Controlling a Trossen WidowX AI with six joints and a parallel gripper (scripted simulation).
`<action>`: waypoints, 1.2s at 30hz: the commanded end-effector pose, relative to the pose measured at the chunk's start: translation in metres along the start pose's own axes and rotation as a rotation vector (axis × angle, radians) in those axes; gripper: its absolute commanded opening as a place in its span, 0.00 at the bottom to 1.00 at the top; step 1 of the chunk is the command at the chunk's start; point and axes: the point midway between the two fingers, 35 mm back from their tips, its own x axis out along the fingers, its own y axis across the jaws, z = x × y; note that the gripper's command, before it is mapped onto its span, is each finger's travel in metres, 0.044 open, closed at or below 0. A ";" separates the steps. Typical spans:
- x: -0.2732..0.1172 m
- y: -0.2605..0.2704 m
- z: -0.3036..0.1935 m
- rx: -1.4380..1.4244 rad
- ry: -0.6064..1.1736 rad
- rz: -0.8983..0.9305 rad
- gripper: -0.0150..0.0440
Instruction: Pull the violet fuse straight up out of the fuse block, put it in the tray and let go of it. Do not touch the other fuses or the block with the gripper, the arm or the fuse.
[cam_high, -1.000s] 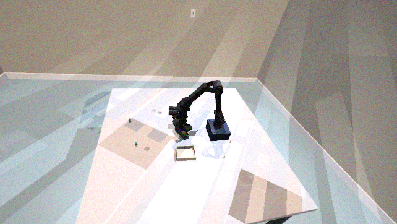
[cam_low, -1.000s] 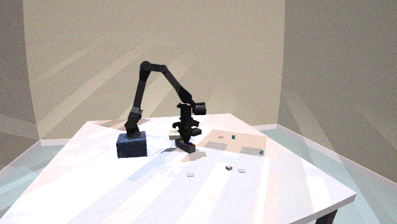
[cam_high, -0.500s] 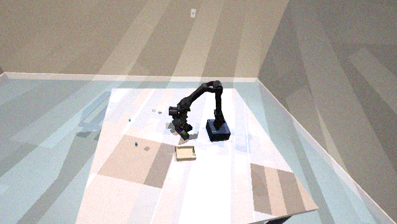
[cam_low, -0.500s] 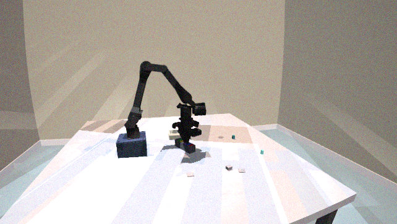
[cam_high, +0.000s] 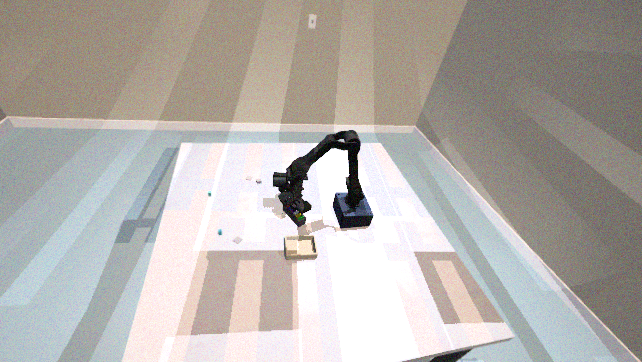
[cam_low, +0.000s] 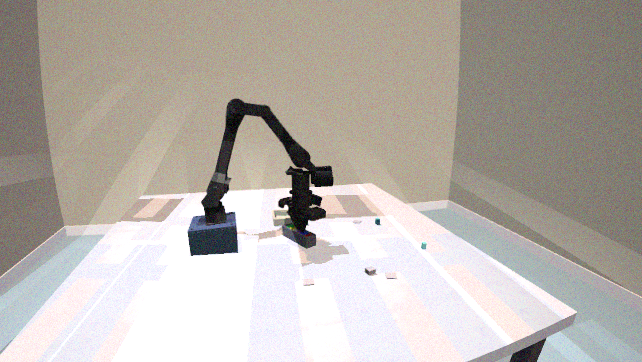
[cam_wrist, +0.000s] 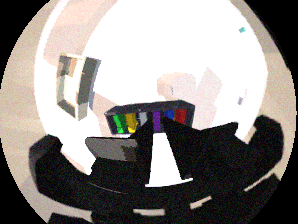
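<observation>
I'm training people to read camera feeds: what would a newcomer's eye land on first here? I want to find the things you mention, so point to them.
Probably the black arm (cam_high: 353, 165) (cam_low: 228, 150), arching from its dark blue base (cam_high: 361, 220) (cam_low: 212, 244) on the pale table. Next, the row of coloured fuses in the dark block (cam_low: 306, 241) (cam_wrist: 150, 105), just beyond the fingertips in the wrist view.
</observation>
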 end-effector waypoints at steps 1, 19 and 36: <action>0.002 0.001 -0.001 0.004 0.001 0.005 0.37; 0.002 0.001 -0.001 0.004 0.001 0.005 0.37; 0.002 0.001 -0.001 0.004 0.001 0.005 0.37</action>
